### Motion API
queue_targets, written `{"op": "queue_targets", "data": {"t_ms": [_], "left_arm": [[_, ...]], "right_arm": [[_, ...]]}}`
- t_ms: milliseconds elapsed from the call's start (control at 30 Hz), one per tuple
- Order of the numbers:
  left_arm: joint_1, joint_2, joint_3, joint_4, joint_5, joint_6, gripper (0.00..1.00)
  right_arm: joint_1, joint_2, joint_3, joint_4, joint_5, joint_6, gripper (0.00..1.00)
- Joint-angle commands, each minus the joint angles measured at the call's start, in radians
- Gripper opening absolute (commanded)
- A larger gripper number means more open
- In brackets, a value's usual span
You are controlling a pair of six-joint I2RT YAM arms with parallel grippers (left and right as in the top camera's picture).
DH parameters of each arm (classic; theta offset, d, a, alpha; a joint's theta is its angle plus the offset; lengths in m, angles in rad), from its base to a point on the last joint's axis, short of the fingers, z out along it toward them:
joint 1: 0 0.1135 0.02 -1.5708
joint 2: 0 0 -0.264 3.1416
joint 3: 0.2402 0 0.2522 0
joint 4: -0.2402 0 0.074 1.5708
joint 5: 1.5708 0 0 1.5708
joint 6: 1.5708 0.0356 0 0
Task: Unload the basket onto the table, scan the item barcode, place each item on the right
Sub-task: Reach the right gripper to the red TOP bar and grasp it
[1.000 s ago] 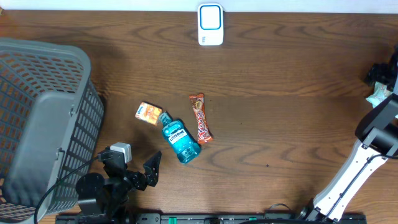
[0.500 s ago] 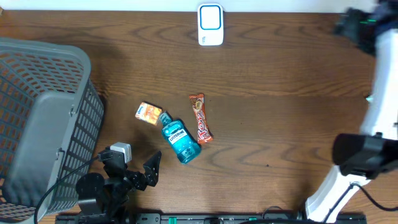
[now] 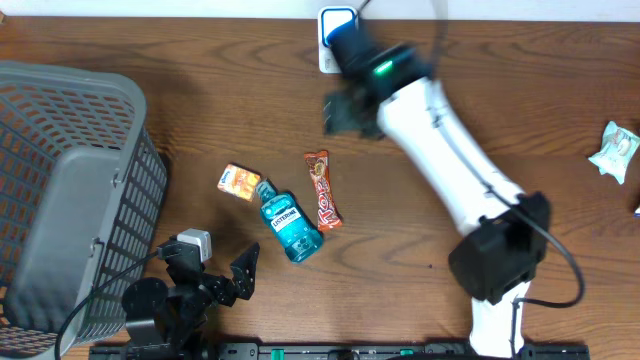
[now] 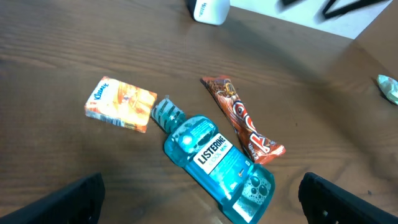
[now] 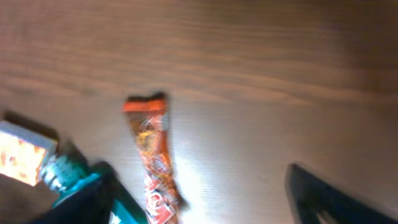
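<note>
Right of candy bar (image 3: 322, 189), open tabletop (image 3: 390, 232).

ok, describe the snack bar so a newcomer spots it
Right of the big grey mesh basket, three small items cluster mid-way on the brown wooden table. The rightmost is the long orange-red foil-wrapped bar, beside the clear blue mouthwash bottle. Unlike that bottle and the boxy orange tissue pack, it is flat and narrow.

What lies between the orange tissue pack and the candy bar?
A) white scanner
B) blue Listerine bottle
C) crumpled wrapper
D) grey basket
B: the Listerine bottle lies on its side, the tissue pack by its cap and the candy bar along its other flank.
</note>
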Motion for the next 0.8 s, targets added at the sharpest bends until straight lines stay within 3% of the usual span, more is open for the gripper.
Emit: {"op": "queue_targets", "data": {"t_ms": [0, 167, 300, 500, 767], "left_arm": [[0.005, -0.002, 0.006, 0.001, 0.01, 0.013, 0.99], [0.005, -0.002, 0.006, 0.001, 0.01, 0.013, 0.99], [0.005, -0.002, 0.006, 0.001, 0.01, 0.013, 0.99], [0.005, -0.002, 0.006, 0.001, 0.01, 0.013, 0.99], [0.005, -0.002, 0.006, 0.001, 0.01, 0.013, 0.99]], "right_arm": [[0.072, 0.004, -0.153, 0.092, 0.027, 0.013, 0.72], [0.17, 0.004, -0.256, 0.205, 0.078, 0.013, 0.73], [0.228, 0.006, -0.322, 0.288, 0.17, 0.013, 0.63], [0.27, 0.029, -0.457, 0.451, 0.28, 0.008, 0.56], [0.271, 0.068, -0.499, 0.461, 0.272, -0.077, 0.41]]}}
